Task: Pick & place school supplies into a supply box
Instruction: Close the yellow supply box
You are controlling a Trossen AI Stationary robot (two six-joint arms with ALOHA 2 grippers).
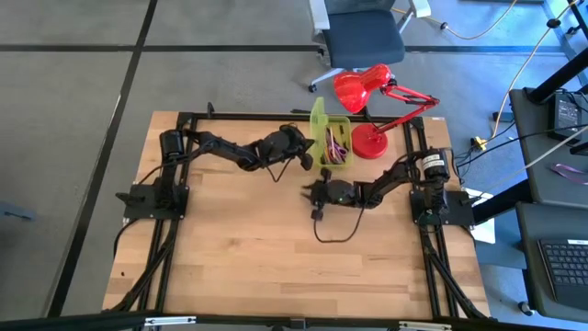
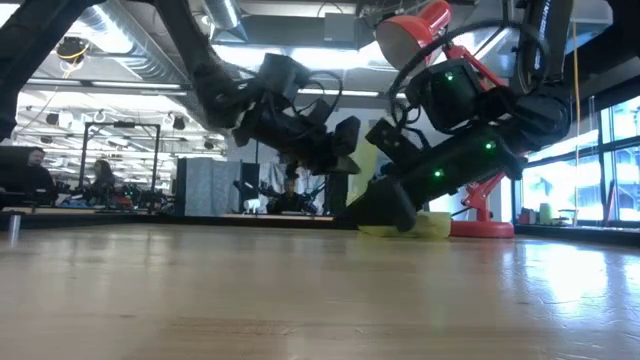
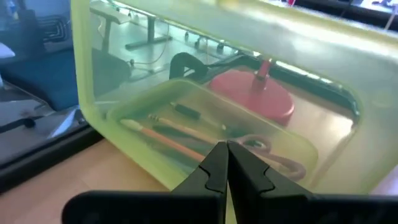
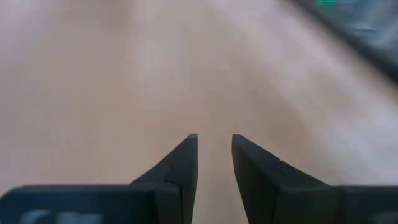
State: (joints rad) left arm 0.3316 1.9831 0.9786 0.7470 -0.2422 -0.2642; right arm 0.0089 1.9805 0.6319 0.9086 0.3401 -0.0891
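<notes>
You see the bench point(image 1: 257, 248) in pale wood planks, smooth with a slight sheen. Supply box point(image 3: 186, 68) is translucent yellow-green plastic, glossy. Desk lamp point(image 1: 367, 90) has a shiny red finish. Your left gripper's fingers point(image 3: 214, 167) look matt black.

— What carries it all?
— A pale wooden tabletop point(image 1: 248, 248), black-framed at its edges.
— And resting on it?
— The yellow-green supply box point(image 1: 333, 142) near the far edge, with the red desk lamp point(image 1: 370, 142) just beside it on its round base.
</notes>
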